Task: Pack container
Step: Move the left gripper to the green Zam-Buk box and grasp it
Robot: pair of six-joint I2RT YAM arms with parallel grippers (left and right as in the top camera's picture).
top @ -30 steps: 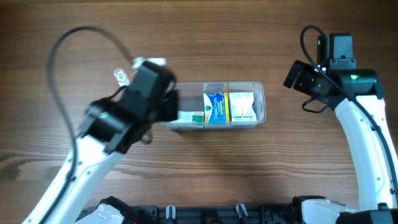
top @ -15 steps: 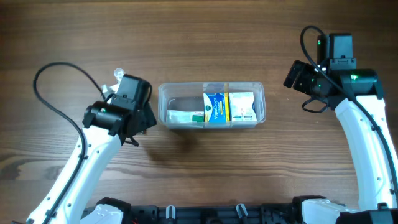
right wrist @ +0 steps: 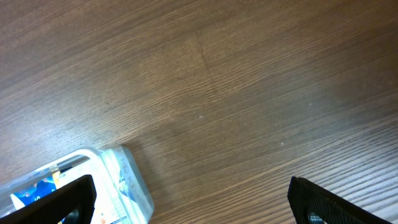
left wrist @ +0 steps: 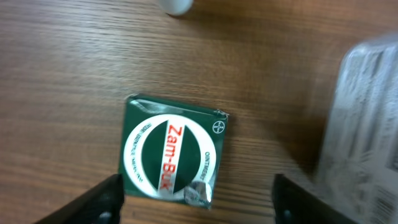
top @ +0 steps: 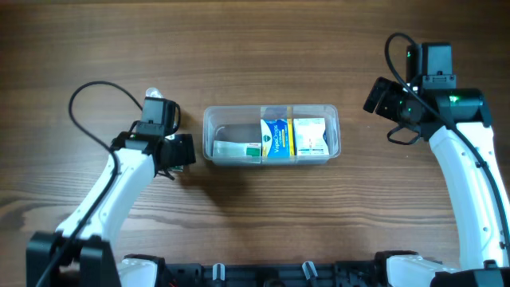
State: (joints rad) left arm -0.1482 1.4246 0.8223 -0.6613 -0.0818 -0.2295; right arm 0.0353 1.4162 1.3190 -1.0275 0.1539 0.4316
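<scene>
My left arm has swung away from the container [top: 209, 135]. A second ago it was hunched over the tub's left end; now it sits out on the wood beside it. In that end lies a flat green-and-white carton [top: 237, 149], which I could see only partly beside the arm before. I reckon that piece is delivered. It rests next to the blue-and-yellow box [top: 276, 137] and the pale yellow one [top: 311, 137], both upright in the middle and right sections.

So the tub is filling up, and it stands at the centre of the table, between my two arms.

Now the left pincer [left wrist: 199, 205]. The jaws are spread wide, wider than the green Zam-Buk box [left wrist: 171, 152] lying flat on the table between them. One fingertip [left wrist: 109, 199] sits just off the box's left edge, the other well clear on the right. I see no contact, nothing pinched. The tub's wall [left wrist: 367, 124] blurs past on the right, and something small and white [left wrist: 177, 5] peeks in at the top edge. My guess is the Zam-Buk is the next pick: drop, square up, close.

The right pincer [right wrist: 199, 205] is parked where it was, jaws fully apart and empty over bare wood. Only the tub's corner [right wrist: 124, 180] shows at its lower left.
</scene>
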